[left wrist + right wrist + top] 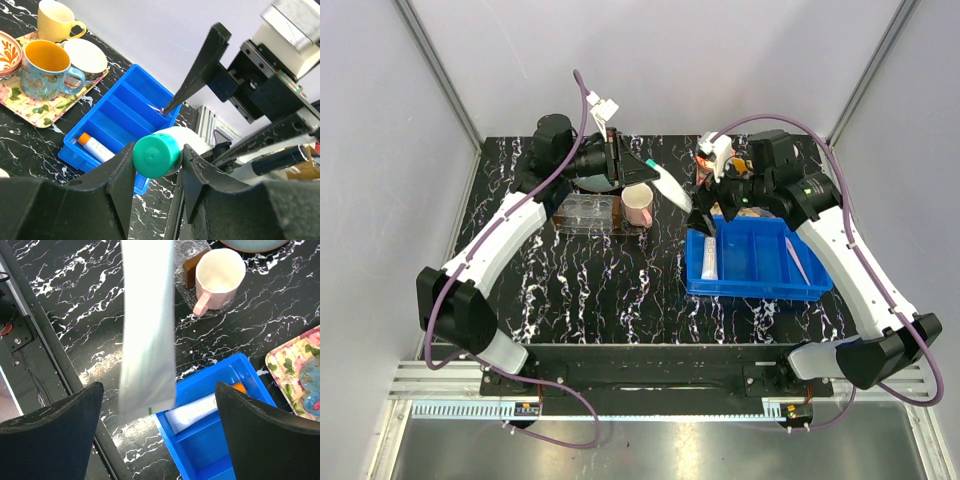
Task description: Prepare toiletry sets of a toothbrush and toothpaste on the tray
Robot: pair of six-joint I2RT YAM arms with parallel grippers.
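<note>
Grips the teal-capped toothpaste (155, 154) in the left gripper (157, 167), aloft between clear tray (582, 212) and blue bin (760, 288). Holds the right gripper (157, 390) wide open, empty. Leaves orange-capped toothpaste (708, 257) and toothbrush (797, 260) lying in the bin; likely early, no set on tray.

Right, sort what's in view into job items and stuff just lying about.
Job:
teal-capped toothpaste tube
orange-capped toothpaste tube
toothbrush
clear tray

Lying about:
blue bin
pink mug
patterned tray
yellow mug
butterfly mug
</note>
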